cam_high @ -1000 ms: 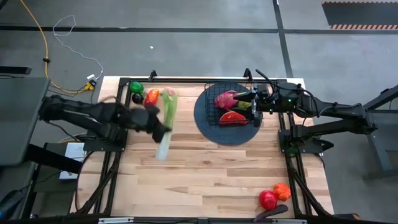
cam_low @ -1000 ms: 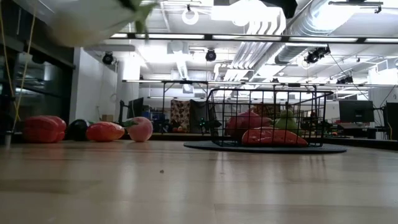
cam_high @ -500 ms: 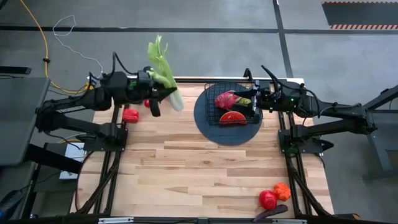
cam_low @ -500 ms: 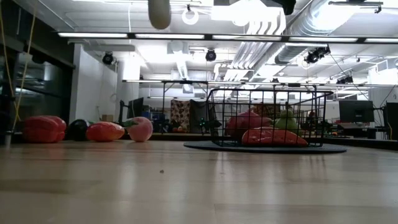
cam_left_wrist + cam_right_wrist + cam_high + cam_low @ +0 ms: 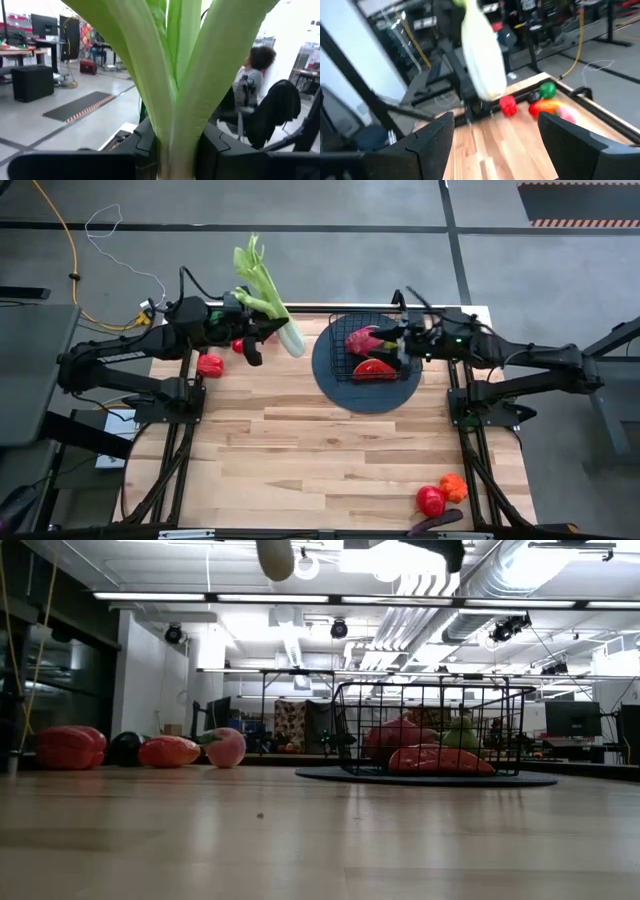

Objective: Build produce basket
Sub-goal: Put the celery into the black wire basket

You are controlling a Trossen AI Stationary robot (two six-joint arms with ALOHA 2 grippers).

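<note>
A long pale green celery (image 5: 268, 302) is up in the air over the table's far left part, with my left gripper (image 5: 262, 330) shut on it. Its leaves (image 5: 250, 260) reach past the far edge and its white base end (image 5: 292, 342) points toward the basket. The low view shows only that end (image 5: 274, 558). The black wire basket (image 5: 378, 352) stands on its dark round disc (image 5: 335, 375) and holds a pink dragon fruit (image 5: 362, 338) and a red piece (image 5: 372, 368). My right gripper (image 5: 404, 346) hangs open over the basket's right side, nothing between its fingers (image 5: 435, 142). My left gripper pinches the celery's stalk (image 5: 175, 142) between its two fingers (image 5: 216, 150), nearer the white base end than the leaves. The fingers come level from the table's left and lie across the stalk. The celery is lifted clear of the table and slants, its leaves toward the far side.
A red pepper (image 5: 209, 364), an orange-red piece (image 5: 547, 106), a green round piece (image 5: 548, 90) and a peach (image 5: 226, 747) lie at the far left. Red (image 5: 430, 500) and orange (image 5: 454, 485) pieces and a dark eggplant (image 5: 435, 523) lie near the front right corner. The wooden middle is bare.
My left gripper has carried the celery up and toward the table's far edge, rolling as it went. The celery has swung round, so its leaves now reach past the far edge and its base end points toward the basket. It then drifted slightly toward the basket.
</note>
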